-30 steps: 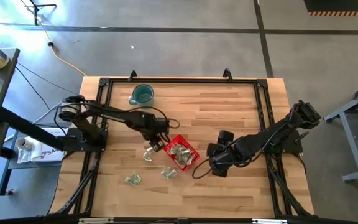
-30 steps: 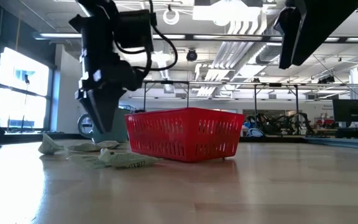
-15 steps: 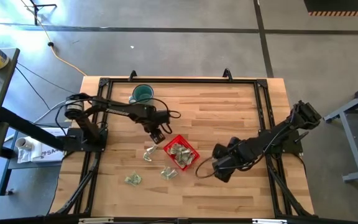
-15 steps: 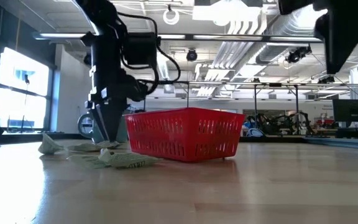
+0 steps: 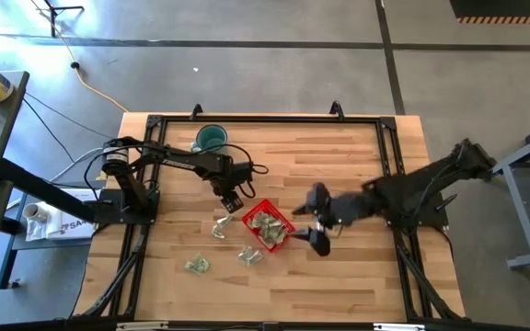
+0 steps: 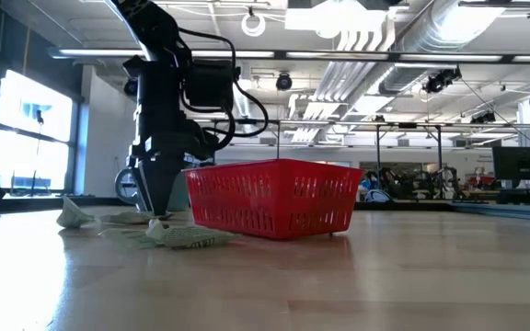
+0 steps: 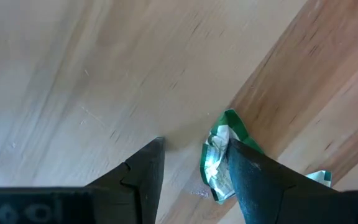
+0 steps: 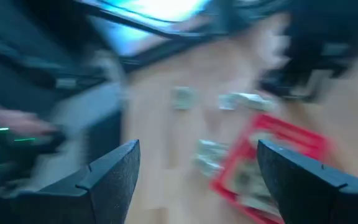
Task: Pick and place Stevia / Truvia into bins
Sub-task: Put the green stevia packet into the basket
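The left hand [image 5: 230, 200] hangs low over the wooden tabletop [image 5: 339, 165] just beside the small square red plastic bin [image 5: 267, 224], its two dark fingers [image 7: 143, 171] spread apart and empty. A crinkled pale green and white paper sachet [image 7: 221, 155] lies right by one fingertip, off to the side of the gap instead of between the fingers, so the hand needs a slight shift sideways before closing. More sachets sit in the bin and loose near it. The right hand [image 5: 318, 223], released and empty, hovers on the bin's far side, farther from this sachet.
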Motion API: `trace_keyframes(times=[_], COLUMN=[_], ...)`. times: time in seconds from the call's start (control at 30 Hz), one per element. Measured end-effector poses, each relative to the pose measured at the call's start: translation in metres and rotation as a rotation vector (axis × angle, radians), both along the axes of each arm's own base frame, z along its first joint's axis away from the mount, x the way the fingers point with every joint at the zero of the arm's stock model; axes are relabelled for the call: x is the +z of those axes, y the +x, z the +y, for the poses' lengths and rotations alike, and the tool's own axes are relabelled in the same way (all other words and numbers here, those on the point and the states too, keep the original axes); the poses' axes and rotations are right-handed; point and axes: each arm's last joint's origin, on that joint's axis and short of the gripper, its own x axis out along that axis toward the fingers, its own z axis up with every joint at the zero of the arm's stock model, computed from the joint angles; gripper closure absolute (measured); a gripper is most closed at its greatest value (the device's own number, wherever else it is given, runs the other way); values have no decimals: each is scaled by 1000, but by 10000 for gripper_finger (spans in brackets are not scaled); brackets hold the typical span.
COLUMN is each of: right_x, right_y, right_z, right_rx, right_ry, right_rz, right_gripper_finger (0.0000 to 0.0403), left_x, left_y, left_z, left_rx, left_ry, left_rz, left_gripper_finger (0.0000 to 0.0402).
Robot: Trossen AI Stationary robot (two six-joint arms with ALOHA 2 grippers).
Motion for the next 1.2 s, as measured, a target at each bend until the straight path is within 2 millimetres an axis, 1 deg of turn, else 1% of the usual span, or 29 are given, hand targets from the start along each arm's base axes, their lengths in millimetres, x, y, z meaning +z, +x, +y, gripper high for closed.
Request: trace_keyframes(times=[0.07,0.13,0.2,0.3,0.33,0.4,0.5,0.63,0.7,0.77,0.87,0.93,1.03,1.13,1.2], right_x=[-14,-29,-52,-76,-80,-81,-79,-80,-83,-86,-100,-113,-126,-134,-142], right_y=[6,11,5,-13,-20,-33,-52,-76,-86,-96,-112,-123,-135,-144,-148], right_z=[-11,-13,-17,-33,-38,-49,-62,-79,-85,-89,-94,-97,-101,-102,-102], right_rx=[122,253,334,339,330,309,285,130,61,42,33,11,-25,-25,-25], right_ry=[122,243,323,390,393,377,278,75,12,2,59,93,117,116,109], right_rz=[-107,-321,-429,-493,-515,-563,-629,-693,-704,-703,-688,-681,-695,-714,-697], right_gripper_finger=[91,91,91,91,91,91,91,91,91,91,91,91,91,91,91], left_x=[0,0,0,0,0,0,-1,-1,-1,-1,-1,-1,-1,-1,-1], left_y=[0,0,0,0,0,0,0,-1,0,1,1,1,1,1,2], left_z=[0,0,0,-1,-1,-1,0,3,3,3,2,2,2,2,2], left_rx=[0,1,18,23,26,29,29,35,34,32,35,35,35,35,41], left_ry=[-5,-14,-21,-35,-37,-37,-35,-42,-45,-49,-52,-55,-53,-50,-50], left_rz=[-1,-3,-3,-6,-6,-8,-6,-6,-14,-19,-22,-23,-23,-25,-29], left_gripper_finger=[195,195,195,195,195,195,207,253,282,309,343,356,358,347,345])
